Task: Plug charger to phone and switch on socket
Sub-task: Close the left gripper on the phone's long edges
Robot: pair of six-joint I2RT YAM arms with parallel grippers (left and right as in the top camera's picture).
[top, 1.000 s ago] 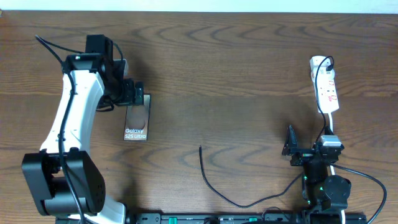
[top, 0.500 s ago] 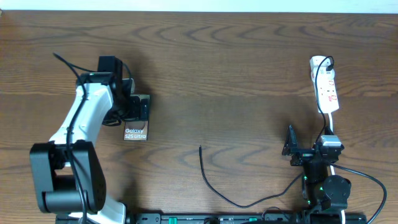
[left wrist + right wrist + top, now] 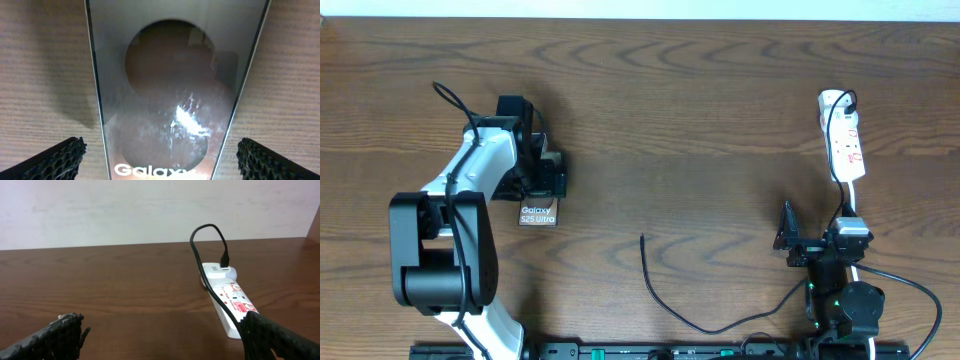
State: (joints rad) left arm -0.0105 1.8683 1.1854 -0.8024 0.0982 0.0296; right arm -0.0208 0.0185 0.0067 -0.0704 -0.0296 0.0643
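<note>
Overhead, the left pincer (image 3: 548,172) covers the glossy phone (image 3: 538,213)'s far end on the wood-grain desk (image 3: 700,120); the thin black charger (image 3: 665,295) curls apart, mid-desk. Left wrist: knurled fingers (image 3: 55,159) stand wide, flanking the phone. Right wrist: the right pincer (image 3: 165,330) gapes wide, facing the rounded white socket (image 3: 232,305).

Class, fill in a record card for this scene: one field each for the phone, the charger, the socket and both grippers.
phone: flat on the table, screen up, nothing plugged in
charger: free tip lying on the table, apart from the phone; other end plugged in at the socket
socket: white strip on the table's right side; switch state cannot be told
left gripper: open, straddling the phone, fingers clear of its edges
right gripper: open, empty, facing the socket
</note>
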